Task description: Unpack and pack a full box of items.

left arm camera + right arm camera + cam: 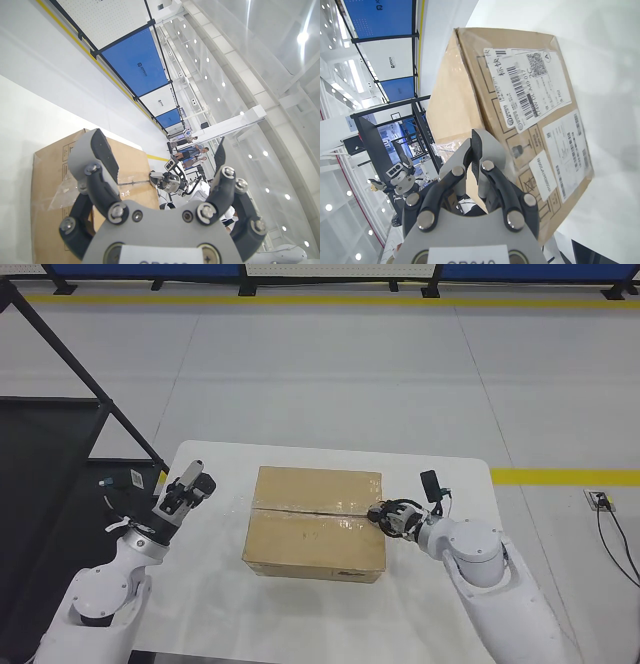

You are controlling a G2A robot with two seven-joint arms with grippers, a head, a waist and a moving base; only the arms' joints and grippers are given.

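The cardboard box (315,522) sits shut in the middle of the bench (215,594), with clear tape (318,507) running along its top seam. The right pincer (378,514) is up against the box's right edge at the end of that seam, fingers pressed together; whether tape is caught between them, I cannot tell. The left pincer (203,479) hangs off the box's left side, apart from it, spread wide and holding nothing.

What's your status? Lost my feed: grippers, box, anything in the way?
Left gripper open, beside the box, apart from it. Right gripper shut at the end of the taped seam. Box closed. Nothing seen in the way.
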